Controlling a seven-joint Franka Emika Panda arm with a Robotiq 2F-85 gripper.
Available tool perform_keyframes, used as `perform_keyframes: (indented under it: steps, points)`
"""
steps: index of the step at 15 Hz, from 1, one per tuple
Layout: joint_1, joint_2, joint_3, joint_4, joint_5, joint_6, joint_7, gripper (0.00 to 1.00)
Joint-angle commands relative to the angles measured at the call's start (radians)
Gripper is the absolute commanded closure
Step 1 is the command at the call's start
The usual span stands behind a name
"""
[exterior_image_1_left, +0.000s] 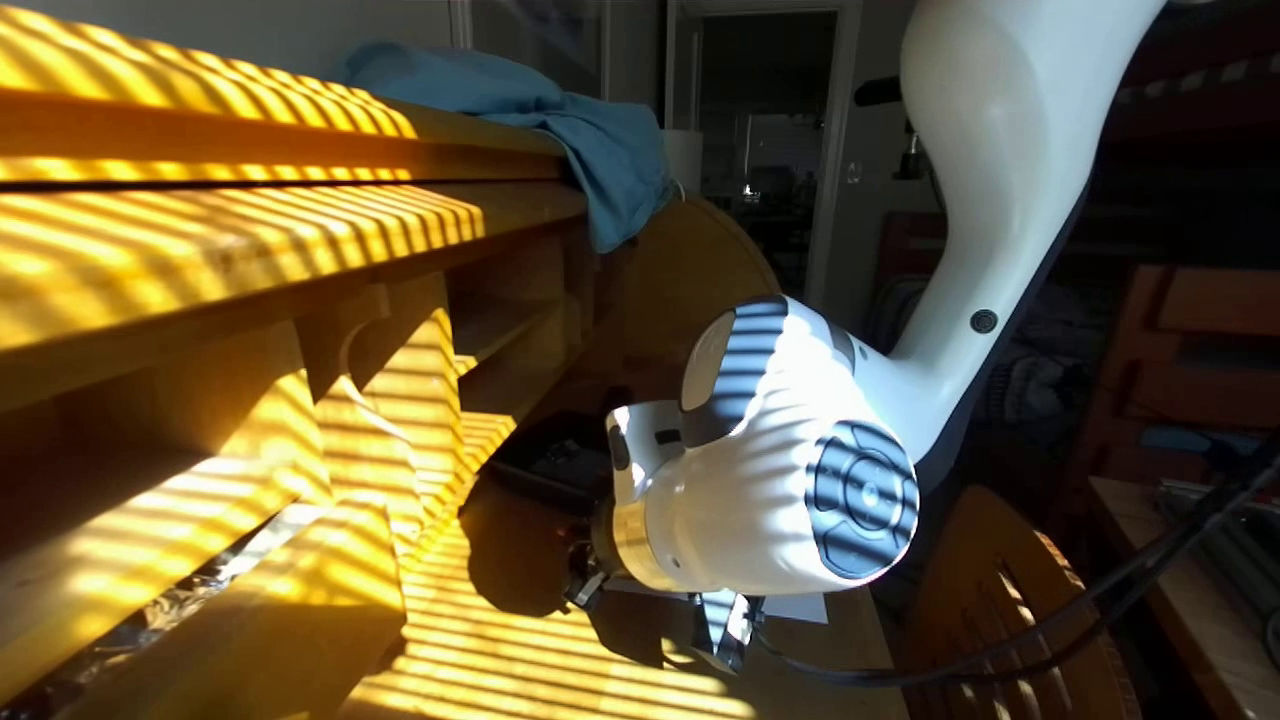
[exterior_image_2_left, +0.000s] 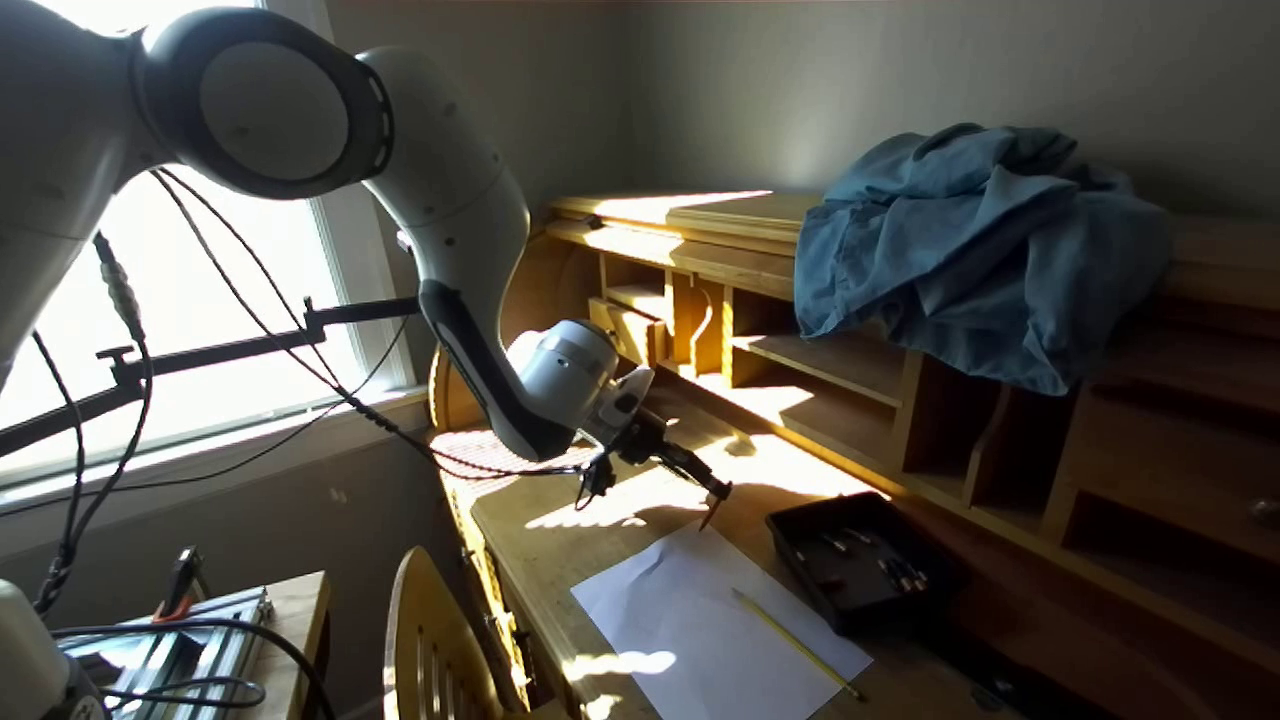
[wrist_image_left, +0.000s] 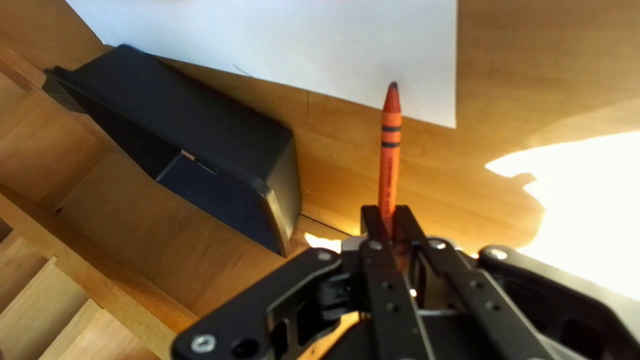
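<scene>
My gripper (wrist_image_left: 387, 219) is shut on an orange crayon (wrist_image_left: 390, 160), whose dark tip points away from the fingers. In an exterior view, the crayon (exterior_image_2_left: 709, 515) slants down from the gripper (exterior_image_2_left: 718, 491) near a corner of the white paper (exterior_image_2_left: 690, 620). In the wrist view its tip appears over the paper (wrist_image_left: 280, 40); I cannot tell whether it touches. A yellow pencil (exterior_image_2_left: 800, 643) lies across the paper. A black tray (wrist_image_left: 200, 115) stands beside the paper; in an exterior view the tray (exterior_image_2_left: 797, 578) holds several small items. The arm mostly hides the gripper in an exterior view.
The wooden desk (exterior_image_2_left: 540, 560) has a hutch with shelves and cubbies (exterior_image_2_left: 830, 360) along its back. A blue cloth (exterior_image_2_left: 960, 250) hangs over the hutch top. A wooden chair (exterior_image_2_left: 430, 640) stands at the desk's front. A cable (exterior_image_2_left: 480, 468) runs to the wrist.
</scene>
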Motion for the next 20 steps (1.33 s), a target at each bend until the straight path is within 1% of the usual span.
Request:
perform_keyframes:
  steps: [1, 5, 12, 20]
  points:
    - [-0.010, -0.032, 0.013, -0.056, 0.058, -0.019, -0.050, 0.98]
    - [0.002, -0.027, 0.007, -0.061, 0.100, -0.090, -0.049, 0.98]
    - [0.001, -0.030, 0.005, -0.058, 0.173, -0.160, -0.056, 0.98]
    - [0.006, -0.018, 0.007, -0.027, 0.186, -0.168, -0.081, 0.98]
